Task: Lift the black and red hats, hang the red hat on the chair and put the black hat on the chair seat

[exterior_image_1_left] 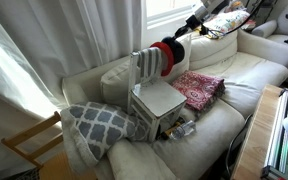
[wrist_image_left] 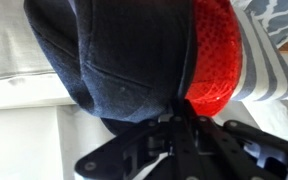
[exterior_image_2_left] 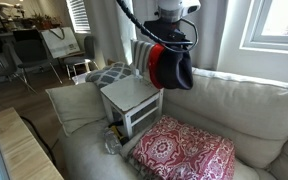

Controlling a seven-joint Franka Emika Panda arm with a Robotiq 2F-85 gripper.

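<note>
Holding black hat and red hat, tool near chair back

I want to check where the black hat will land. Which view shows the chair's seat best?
An exterior view: the chair's seat shows whole and near, bare. In an exterior view the seat shows too, but smaller. The wrist view is filled by the black hat and the red hat; no seat can be made out.
</note>
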